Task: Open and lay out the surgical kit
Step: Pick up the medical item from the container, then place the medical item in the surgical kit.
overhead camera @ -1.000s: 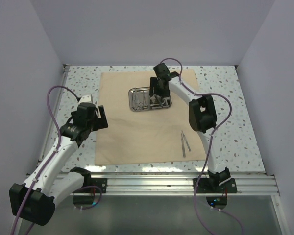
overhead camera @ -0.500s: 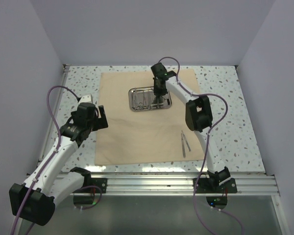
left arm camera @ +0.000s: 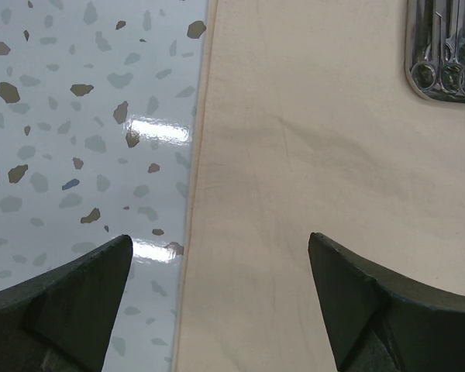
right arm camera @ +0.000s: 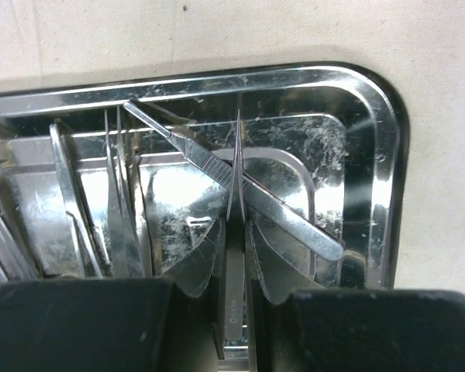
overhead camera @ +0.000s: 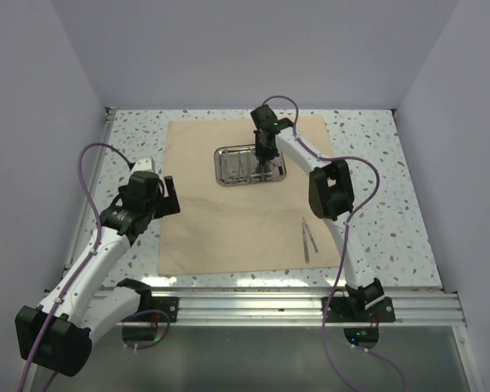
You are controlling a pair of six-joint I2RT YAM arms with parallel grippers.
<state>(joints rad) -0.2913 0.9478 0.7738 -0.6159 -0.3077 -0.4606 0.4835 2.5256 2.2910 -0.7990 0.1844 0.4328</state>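
Surgical-kit tweezers (right arm camera: pixel 236 147), clamped in the right fingers (right arm camera: pixel 190 267) at the cloth's (overhead camera: pixel 229 220) twelve o'clock, are risking snagging the crossing handle (right arm camera: pixel 287 217); left fingers (left arm camera: pixel 62 302) are hanging apart.

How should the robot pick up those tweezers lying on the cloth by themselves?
Grip the tweezers across the middle of their thin legs, coming straight down. They lie flat on the cloth, running roughly toward and away from the robot, so squeeze from left and right. The right pincer, shut on a thin tool in the tray, is probably nearer.
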